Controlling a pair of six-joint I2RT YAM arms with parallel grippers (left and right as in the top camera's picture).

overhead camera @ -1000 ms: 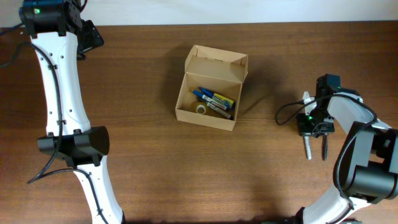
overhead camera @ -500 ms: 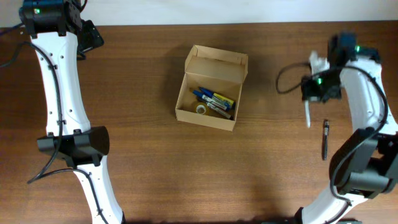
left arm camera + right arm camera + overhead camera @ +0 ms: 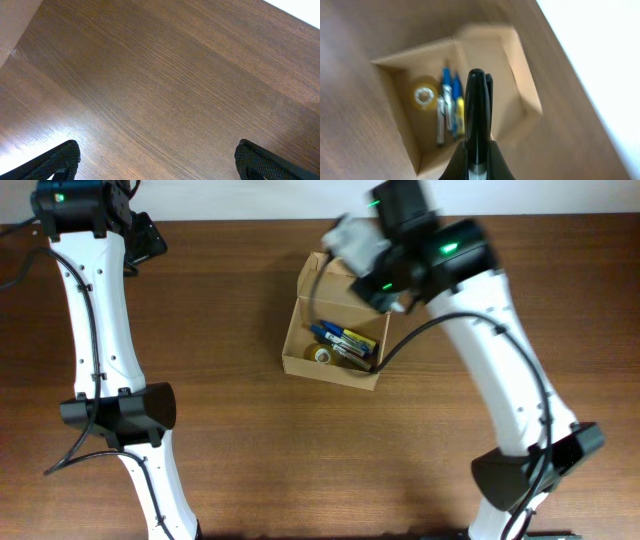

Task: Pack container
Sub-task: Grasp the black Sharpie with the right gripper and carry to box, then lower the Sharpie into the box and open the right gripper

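Observation:
The container (image 3: pixel 292 332) is a small tan cardboard box with its flap lid open toward the far side, in the middle of the table. Blue and yellow markers (image 3: pixel 343 340) and a small tape roll (image 3: pixel 323 355) lie inside. My right gripper (image 3: pixel 392 292) hovers over the box's far right corner, shut on a marker with a black cap. In the right wrist view the gripper (image 3: pixel 477 152) holds that marker (image 3: pixel 476 100) above the open box (image 3: pixel 395 105), with the tape roll (image 3: pixel 424 96) below. My left gripper (image 3: pixel 160 165) is open and empty over bare wood.
The left arm (image 3: pixel 95 330) stands along the table's left side, its gripper (image 3: pixel 146 240) near the far left corner. The right arm (image 3: pixel 510 390) reaches diagonally from the front right to the box. The wooden table (image 3: pixel 220 430) ends at a pale far edge.
My right gripper swung from the table's right side to above the box, carrying the marker. A dark pen stayed on the table at right. The left arm has not moved.

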